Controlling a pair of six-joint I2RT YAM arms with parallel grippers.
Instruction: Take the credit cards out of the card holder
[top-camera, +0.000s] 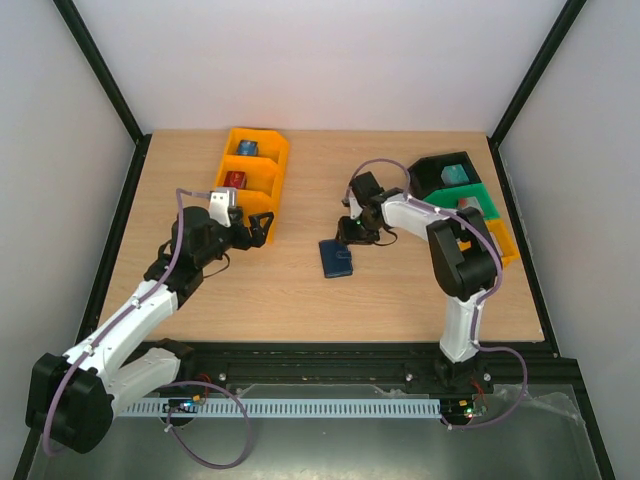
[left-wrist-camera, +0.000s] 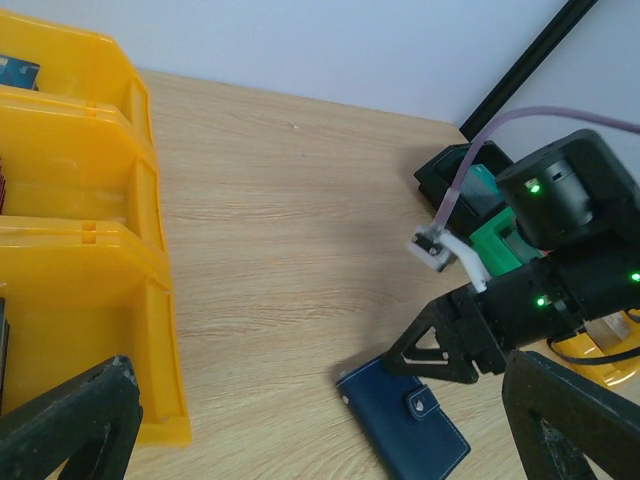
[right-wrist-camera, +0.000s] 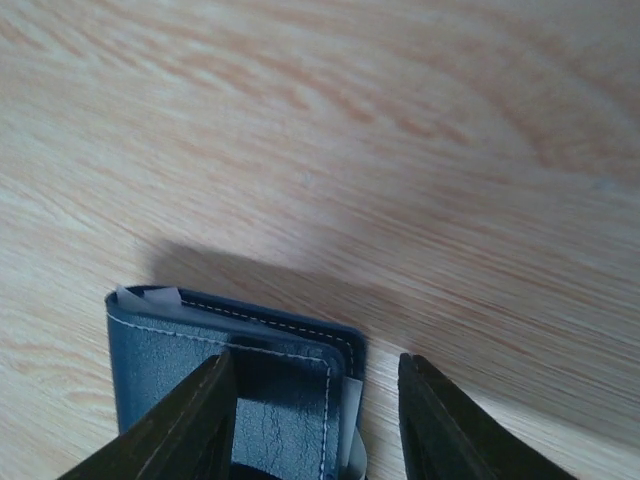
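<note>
Now the right gripper (jaws apart) straddles the card holder.

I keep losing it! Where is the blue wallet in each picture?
Top: wallet in the centre, by the right end effector.
Left wrist: wallet at the bottom, right of centre.
Right wrist: wallet bottom left, at the fingers.
Shared landmark: that end effector.

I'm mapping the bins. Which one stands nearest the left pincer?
The yellow three-compartment bin, right beside the left pincer; the black bin and green bin stand far off, on the right side.
</note>
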